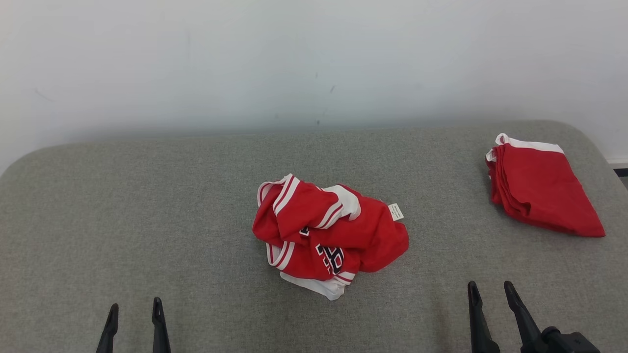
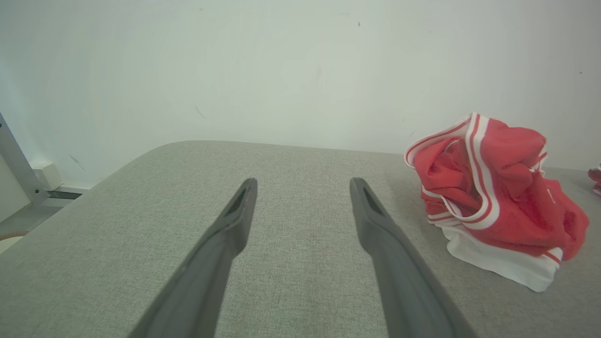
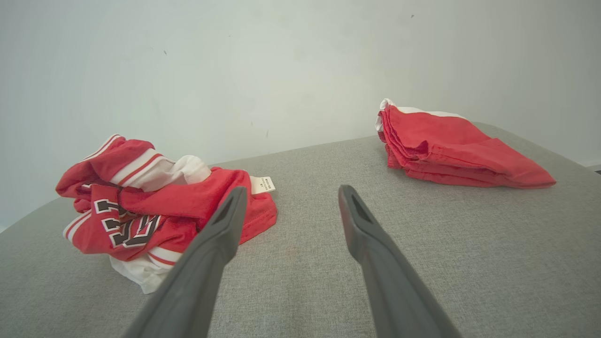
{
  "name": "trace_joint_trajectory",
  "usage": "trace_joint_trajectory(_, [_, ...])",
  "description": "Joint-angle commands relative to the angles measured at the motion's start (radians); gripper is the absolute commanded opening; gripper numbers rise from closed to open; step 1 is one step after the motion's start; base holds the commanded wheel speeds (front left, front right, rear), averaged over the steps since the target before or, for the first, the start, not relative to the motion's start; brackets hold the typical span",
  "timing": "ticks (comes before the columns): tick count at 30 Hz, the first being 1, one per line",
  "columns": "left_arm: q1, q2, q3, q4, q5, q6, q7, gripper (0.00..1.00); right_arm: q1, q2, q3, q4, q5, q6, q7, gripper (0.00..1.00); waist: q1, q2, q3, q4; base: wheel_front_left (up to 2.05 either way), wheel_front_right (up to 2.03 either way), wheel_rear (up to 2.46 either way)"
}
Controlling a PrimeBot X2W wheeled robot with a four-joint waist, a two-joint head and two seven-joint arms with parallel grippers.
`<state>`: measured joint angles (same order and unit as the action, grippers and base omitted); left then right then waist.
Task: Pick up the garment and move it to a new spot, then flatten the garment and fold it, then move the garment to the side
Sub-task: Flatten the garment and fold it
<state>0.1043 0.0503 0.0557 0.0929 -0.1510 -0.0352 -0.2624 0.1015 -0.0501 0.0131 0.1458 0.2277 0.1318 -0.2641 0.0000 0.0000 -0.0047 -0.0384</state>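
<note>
Both grippers spread wide and empty, at the near table edge.
Left gripper [image 1: 136, 303] and right gripper [image 1: 489, 284] stand clear of the crumpled red garment [image 1: 328, 235], which lies mid-surface on the grey padded table [image 1: 147, 196]; a folded red garment [image 1: 539, 191] lies far right.

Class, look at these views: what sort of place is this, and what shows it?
Probably an indoor garment-folding test setup: a grey fabric-covered table against a plain white wall, a crumpled red garment and a folded red garment aside.
</note>
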Motion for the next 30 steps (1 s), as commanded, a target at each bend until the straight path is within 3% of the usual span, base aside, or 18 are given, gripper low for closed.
trace_joint_trajectory(1, [0.018, 0.000, 0.000, -0.002, 0.006, 0.002, -0.002, 1.00, -0.004, 0.000, 0.000, 0.001, -0.004, -0.002, -0.001, 1.00, 0.0000, 0.0000, 0.000, 0.000, 0.00, 0.00, 0.00])
trace_joint_trajectory(8, [0.012, 0.000, -0.001, -0.001, 0.002, -0.001, -0.002, 1.00, -0.008, 0.000, 0.002, 0.002, -0.001, -0.002, -0.001, 1.00, 0.0000, 0.0000, 0.001, -0.002, 0.00, 0.00, 0.00])
trace_joint_trajectory(16, [-0.100, 0.000, -0.059, 0.051, 0.025, -0.056, -0.002, 1.00, -0.028, 0.000, 0.020, 0.008, 0.008, -0.002, -0.001, 1.00, 0.0000, 0.0000, 0.018, -0.018, 0.00, 0.00, 0.00])
trace_joint_trajectory(30, [-0.299, 0.004, -0.227, 0.292, 0.020, -0.095, -0.003, 1.00, -0.075, 0.000, 0.046, 0.014, 0.030, -0.002, -0.001, 1.00, 0.0000, 0.0000, 0.078, -0.148, 0.00, 0.00, 0.00])
